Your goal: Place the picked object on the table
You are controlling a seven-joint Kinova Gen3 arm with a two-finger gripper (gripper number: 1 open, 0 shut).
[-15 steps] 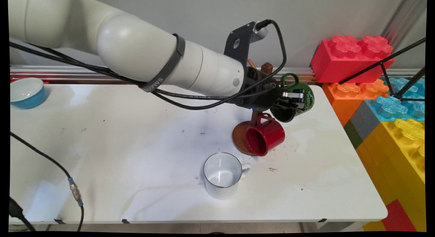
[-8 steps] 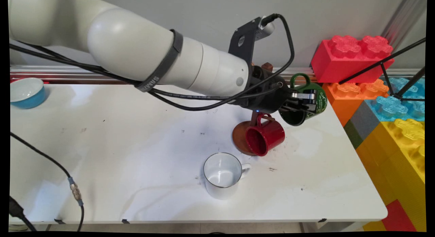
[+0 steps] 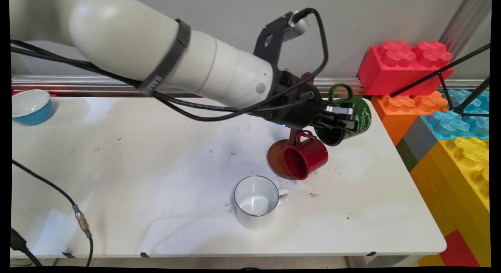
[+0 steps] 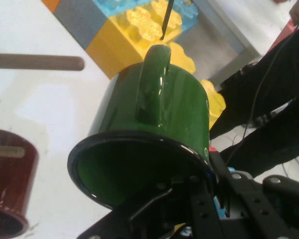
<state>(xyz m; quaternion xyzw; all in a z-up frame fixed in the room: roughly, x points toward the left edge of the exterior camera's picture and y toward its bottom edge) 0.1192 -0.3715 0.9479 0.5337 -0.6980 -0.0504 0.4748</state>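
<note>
Above the table's (image 3: 156, 226) far right, your claw (image 3: 344, 115) grips the green mug (image 3: 362, 116) by its rim, tilted sideways, handle up, beside the red mug (image 3: 307, 157) hanging on its wooden stand (image 3: 276, 159).

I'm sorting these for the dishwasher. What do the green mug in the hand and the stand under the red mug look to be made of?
Green mug: glossy glazed ceramic or enamel, judging by sharp highlights and dark rim. Stand: brown wood by its matte look, though I cannot be sure.
</note>
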